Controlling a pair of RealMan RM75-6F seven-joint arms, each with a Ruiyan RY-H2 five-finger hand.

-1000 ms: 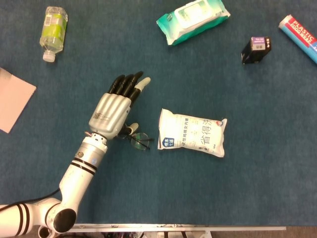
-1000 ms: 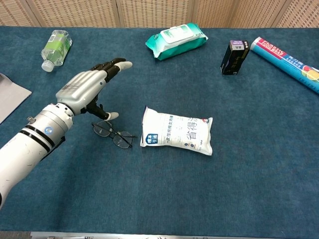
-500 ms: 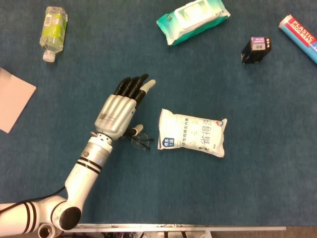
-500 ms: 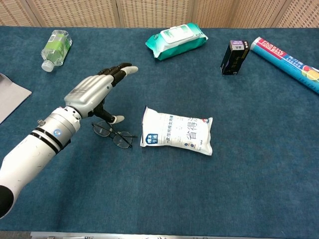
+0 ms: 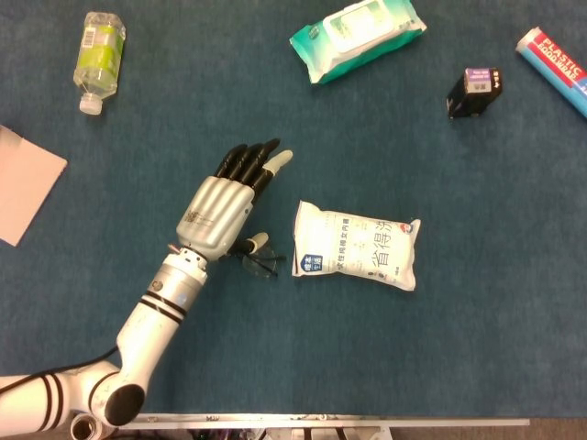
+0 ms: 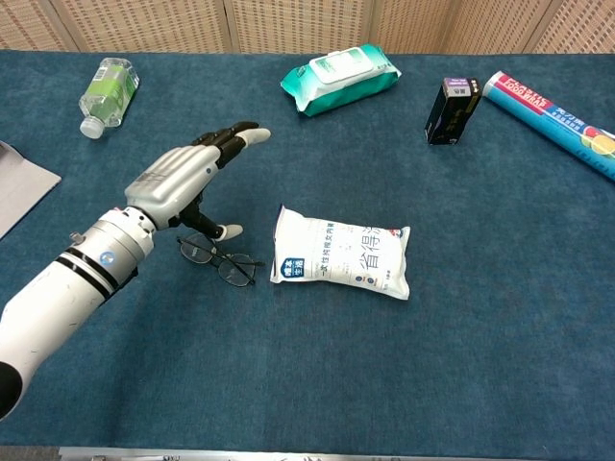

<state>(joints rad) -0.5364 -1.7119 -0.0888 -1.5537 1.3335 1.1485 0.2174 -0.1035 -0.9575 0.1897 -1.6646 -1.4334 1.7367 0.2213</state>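
Blue felt covers the worktop (image 6: 500, 365), and the left hand (image 6: 183, 178) hangs above it with fingers stretched forward and spread, holding nothing, thumb pointing down toward the glasses (image 6: 219, 259). They lie flat on the felt just beneath and slightly nearer than the hand, a little left of the white pouch (image 6: 341, 261). From the head view the glasses (image 5: 260, 260) are half hidden under the palm (image 5: 215, 213), so aim looks tricky. Risk as I judge it: coming down flat could press on the lenses or bend a temple; thin wire frames may skid on felt toward the pouch if nudged sideways by the thumb. No right hand in either view. Bottle (image 6: 108, 92) and wipes pack (image 6: 338, 77) sit far off.
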